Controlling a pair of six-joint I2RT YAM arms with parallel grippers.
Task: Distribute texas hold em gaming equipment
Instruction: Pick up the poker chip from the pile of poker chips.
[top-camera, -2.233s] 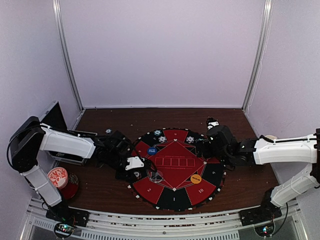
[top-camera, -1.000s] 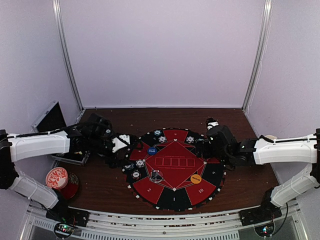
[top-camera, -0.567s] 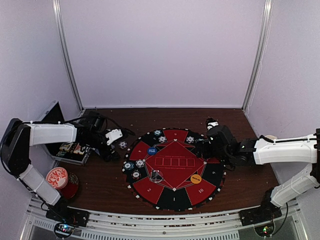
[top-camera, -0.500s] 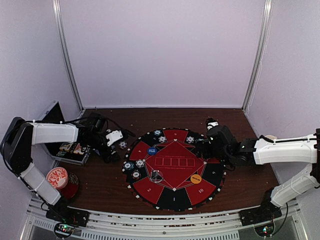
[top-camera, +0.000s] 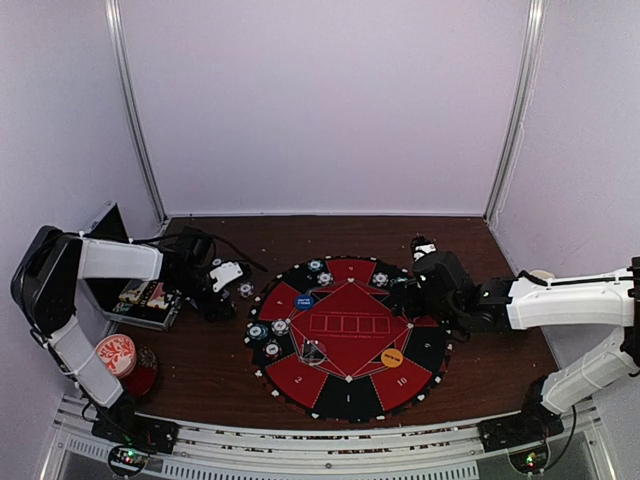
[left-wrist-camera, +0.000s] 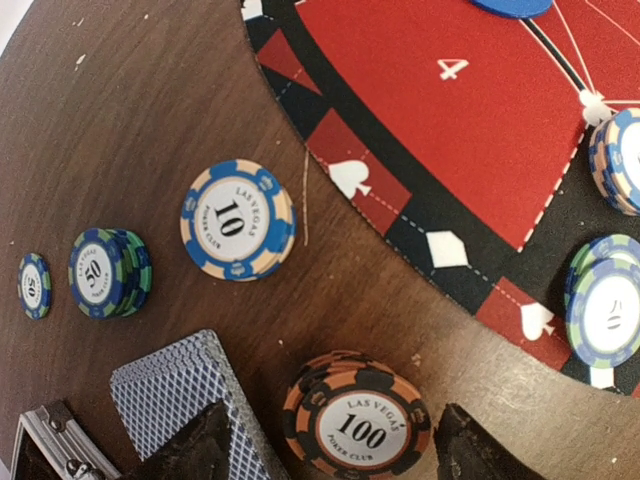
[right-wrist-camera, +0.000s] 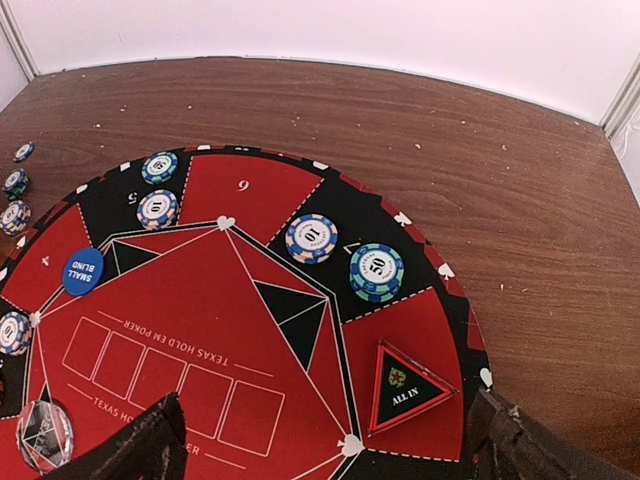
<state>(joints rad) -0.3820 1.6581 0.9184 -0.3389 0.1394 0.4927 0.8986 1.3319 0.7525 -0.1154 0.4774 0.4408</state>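
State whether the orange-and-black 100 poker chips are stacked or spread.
Stacked: the orange-and-black 100 poker chips form one pile, several striped edges showing beneath the top face.

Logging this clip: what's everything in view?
Round red-and-black game mat: one, centre of brown wooden table.
Striped-edged poker chips: several blue, green stacks on mat; four more on table left, one orange-black.
Blue round button disc: one, mat's left.
Orange round button disc: one, mat's near right.
Black-red ALL IN triangle: one, mat's right.
Grey-blue-backed card deck: one, on table, left.
Red-and-white patterned disc: one, near-left corner.
Left gripper: open, straddling orange-black stack.
Right gripper: open, above mat.
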